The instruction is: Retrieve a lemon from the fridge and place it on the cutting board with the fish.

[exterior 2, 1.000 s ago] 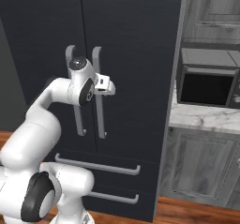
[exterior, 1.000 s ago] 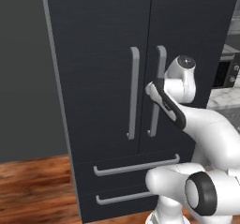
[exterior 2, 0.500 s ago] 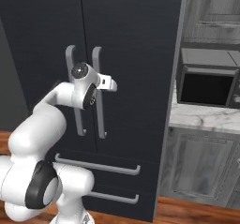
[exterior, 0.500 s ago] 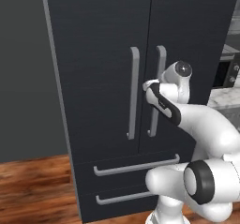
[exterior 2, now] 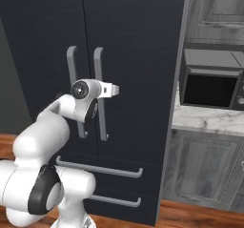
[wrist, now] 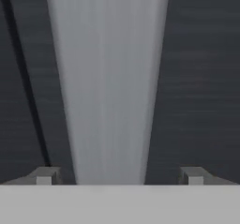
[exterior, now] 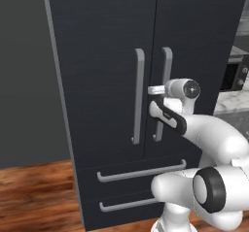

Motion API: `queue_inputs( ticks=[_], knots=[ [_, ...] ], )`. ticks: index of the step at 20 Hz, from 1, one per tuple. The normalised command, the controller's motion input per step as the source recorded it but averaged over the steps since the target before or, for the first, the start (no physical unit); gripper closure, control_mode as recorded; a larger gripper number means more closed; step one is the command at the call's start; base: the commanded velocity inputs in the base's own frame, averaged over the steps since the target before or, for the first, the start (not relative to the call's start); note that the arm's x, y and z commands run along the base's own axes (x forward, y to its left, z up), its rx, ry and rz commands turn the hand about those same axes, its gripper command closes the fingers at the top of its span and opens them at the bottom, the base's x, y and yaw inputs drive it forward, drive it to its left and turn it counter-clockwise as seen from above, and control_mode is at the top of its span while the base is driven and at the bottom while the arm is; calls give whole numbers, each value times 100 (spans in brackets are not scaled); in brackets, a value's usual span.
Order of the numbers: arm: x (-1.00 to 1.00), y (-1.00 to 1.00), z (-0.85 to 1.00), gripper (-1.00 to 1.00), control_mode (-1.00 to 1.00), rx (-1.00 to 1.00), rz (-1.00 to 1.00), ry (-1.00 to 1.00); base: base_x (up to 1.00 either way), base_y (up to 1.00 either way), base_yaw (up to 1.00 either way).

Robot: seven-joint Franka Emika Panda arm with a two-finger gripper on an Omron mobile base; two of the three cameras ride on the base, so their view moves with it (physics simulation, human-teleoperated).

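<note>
Taking the fridge [exterior: 146,80] as the landmark and reading from its left: a plain dark grey wall stands beside its left edge, with reddish wooden floor [exterior: 34,187] at its foot. The fridge itself is a tall charcoal cabinet with a faint horizontal grain, two doors shut along a thin centre seam, and two drawers with long grey bar pulls below. Either side of the seam hang two upright grey bars, smooth and matte with rounded ends: the left handle [exterior: 139,95] and the right handle [exterior: 164,92].

The gripper [wrist: 119,174] sits at the right handle, about halfway up it. In the hand view the pale bar runs straight up between the two grey fingertips [wrist: 44,175], with a gap on each side, so the jaws are spread wide and straddle the bar without pinching it.

The handle looks rigid and slick, so a firm squeeze at mid-height should suit it; the door will likely feel heavy and swing on its outer hinge, calling for a curved pull.

The lemon must be inside, behind the closed doors.

Right of the fridge a black microwave [exterior 2: 212,86] rests on a white marbled counter [exterior 2: 209,122] over grey wood-grain cupboards.
</note>
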Motion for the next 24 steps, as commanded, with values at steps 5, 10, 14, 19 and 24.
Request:
queue_inputs(
  ticks=[5, 10, 14, 19, 24],
  knots=[
    [20, 0, 1, 100, -100, 0, 0, 3, 0, 0, 0],
    [-23, -18, 20, 100, -100, 0, 0, 1, 0, 0, 0],
    [-85, -40, 40, 100, -100, 1, 0, 0, 0, 0, 0],
    [-100, -83, 60, 100, -100, 8, 0, 9, 0, 0, 0],
    [-100, -99, 63, 100, -100, 11, 0, 22, 0, 0, 0]
  ],
)
